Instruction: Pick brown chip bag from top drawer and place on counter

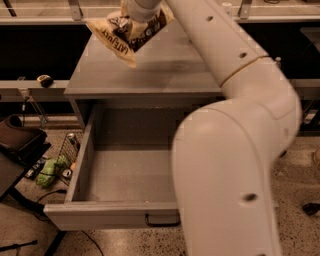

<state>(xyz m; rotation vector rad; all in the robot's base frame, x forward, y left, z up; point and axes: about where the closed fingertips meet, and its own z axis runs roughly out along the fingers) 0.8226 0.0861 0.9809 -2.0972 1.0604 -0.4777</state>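
Note:
The brown chip bag [127, 32] hangs tilted above the far left part of the grey counter [165, 70], its cream-yellow end pointing down-left. My gripper [142, 7] is at the top edge of the camera view, shut on the bag's upper part. The white arm [235, 150] sweeps down the right half of the view and hides the right side of the cabinet. The top drawer [120, 175] stands pulled open below the counter, its visible inside bare, with a small black handle [162, 220] on the front panel.
A wire basket and green clutter [55, 167] lie on the floor left of the drawer. A dark chair [17, 140] stands at the far left. A shelf rail [35, 85] runs behind the cabinet.

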